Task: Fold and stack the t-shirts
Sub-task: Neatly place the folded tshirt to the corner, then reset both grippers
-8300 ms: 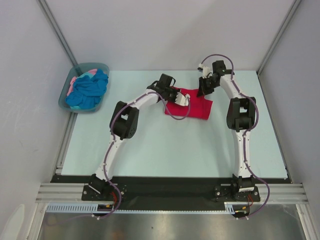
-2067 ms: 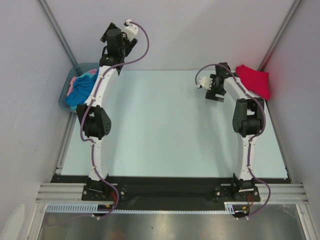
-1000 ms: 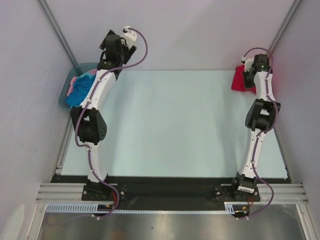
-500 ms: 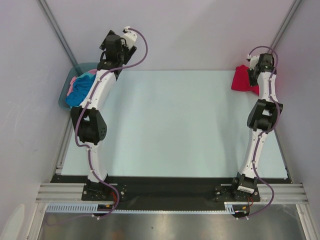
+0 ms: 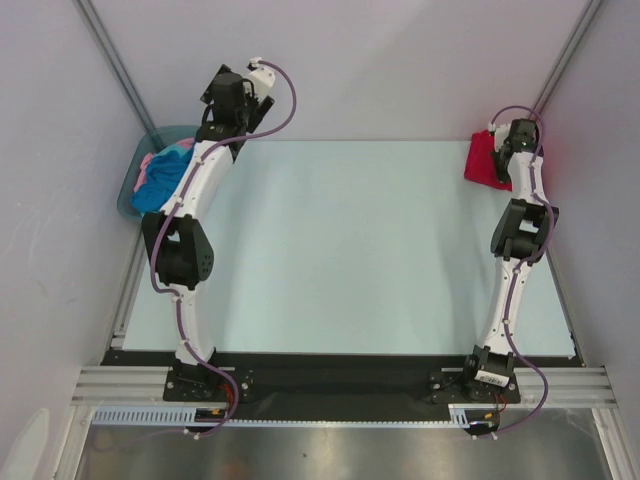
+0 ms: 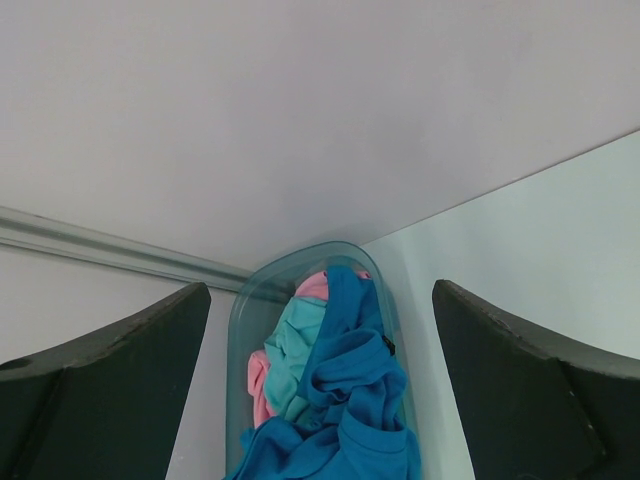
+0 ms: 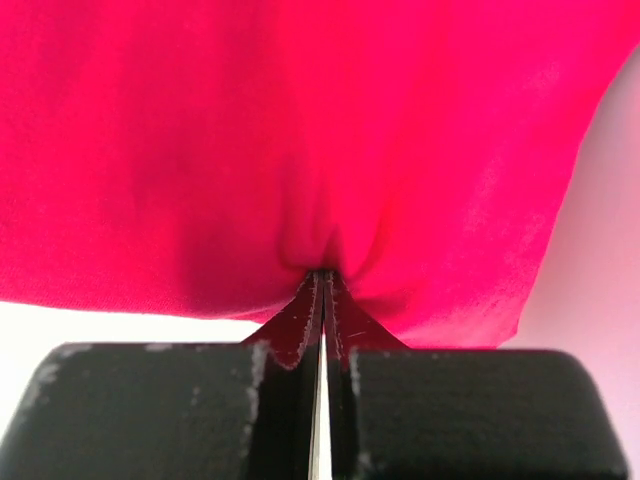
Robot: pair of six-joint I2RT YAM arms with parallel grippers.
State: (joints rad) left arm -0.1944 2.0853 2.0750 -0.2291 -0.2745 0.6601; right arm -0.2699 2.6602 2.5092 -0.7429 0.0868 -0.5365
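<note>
So, our left arm stretches tall over the far left corner, with the left gripper (image 6: 320, 290) spread wide above the grey-teal tub (image 5: 186, 132). In there the turquoise-blue t-shirt (image 6: 350, 400) sits heaped over the pale pink t-shirt (image 6: 258, 375). Our right arm reaches into the far right corner, the right gripper (image 7: 322, 275) pinching a fold of the crimson-red t-shirt (image 7: 300, 120). We've got a pale table (image 5: 350, 240) and plain grey walls (image 5: 330, 60). Earlier the red one lay mid-table, now it's folded flat by the right wall.
</note>
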